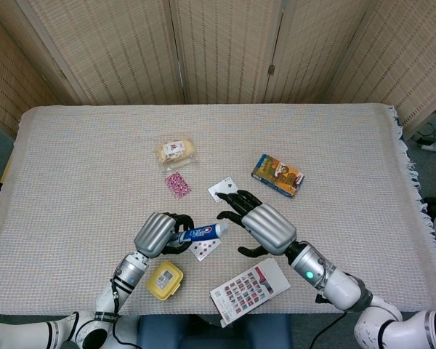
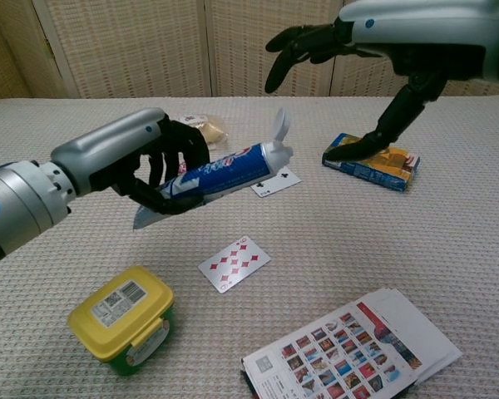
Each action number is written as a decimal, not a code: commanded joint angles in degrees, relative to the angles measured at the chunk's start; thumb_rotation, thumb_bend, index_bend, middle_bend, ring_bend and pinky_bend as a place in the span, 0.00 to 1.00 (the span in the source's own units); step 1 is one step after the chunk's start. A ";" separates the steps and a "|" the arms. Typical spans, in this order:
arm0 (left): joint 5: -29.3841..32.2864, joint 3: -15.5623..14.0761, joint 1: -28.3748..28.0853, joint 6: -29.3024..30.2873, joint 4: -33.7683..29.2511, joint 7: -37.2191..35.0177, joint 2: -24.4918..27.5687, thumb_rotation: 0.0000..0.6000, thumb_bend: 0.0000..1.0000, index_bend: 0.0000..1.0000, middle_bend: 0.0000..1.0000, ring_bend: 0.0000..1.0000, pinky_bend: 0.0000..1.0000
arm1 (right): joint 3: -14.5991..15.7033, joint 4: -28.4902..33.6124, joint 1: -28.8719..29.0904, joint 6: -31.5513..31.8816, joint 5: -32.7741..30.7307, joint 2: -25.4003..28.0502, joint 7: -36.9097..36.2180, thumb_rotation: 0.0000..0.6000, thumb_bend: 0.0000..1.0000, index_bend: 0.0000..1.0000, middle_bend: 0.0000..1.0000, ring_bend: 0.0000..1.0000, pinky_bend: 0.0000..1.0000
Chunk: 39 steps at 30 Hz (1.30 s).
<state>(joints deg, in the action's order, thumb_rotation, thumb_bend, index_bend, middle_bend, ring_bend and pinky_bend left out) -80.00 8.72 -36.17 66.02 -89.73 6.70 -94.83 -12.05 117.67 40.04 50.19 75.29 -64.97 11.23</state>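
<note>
The left hand sits in the lower left-centre of the head view, fingers wrapped around the body of a blue toothpaste tube, which it holds off the table with the white cap pointing right. In the chest view the tube slants up to the right, cap flipped open, crimped tail sticking out below the left hand.

The right hand hovers just right of the cap, fingers spread and holding nothing; its dark fingers reach toward the upper left, above a black-suited playing card. In the chest view the right hand fills the upper right, and whether its thumb touches the blue box below or only hangs over it is hard to say.

Under the tube lies a red-pip card. A yellow-lidded tub and a picture booklet sit close to the table's near edge at the bottom of the frame. A wrapped snack and a face-down playing card lie above the hands. The left and far stretches of cloth offer wide open room, as does the right side up to the fringed edge.
</note>
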 commanded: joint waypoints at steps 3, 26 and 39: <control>-0.02 -0.17 0.17 0.04 0.14 -0.23 0.17 1.00 0.75 0.83 0.84 0.73 0.63 | 0.97 -0.04 0.68 -0.37 -1.79 -0.28 1.21 1.00 0.30 0.25 0.00 0.00 0.00; -1.82 0.46 0.32 1.37 1.78 -6.72 -1.19 1.00 0.77 0.83 0.85 0.73 0.63 | 3.64 -2.48 0.02 0.60 -0.94 0.04 -4.15 1.00 0.30 0.25 0.01 0.00 0.00; -6.42 1.36 0.70 6.73 6.20 -17.28 -4.31 1.00 0.77 0.82 0.85 0.73 0.63 | 1.79 1.07 -1.20 4.51 5.61 3.49 -12.27 1.00 0.30 0.22 0.00 0.00 0.00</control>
<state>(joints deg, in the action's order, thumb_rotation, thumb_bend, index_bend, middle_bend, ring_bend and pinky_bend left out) -84.95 9.96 -35.57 71.25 -85.17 -8.04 -98.25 -9.30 116.83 39.70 52.68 78.44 -63.33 1.55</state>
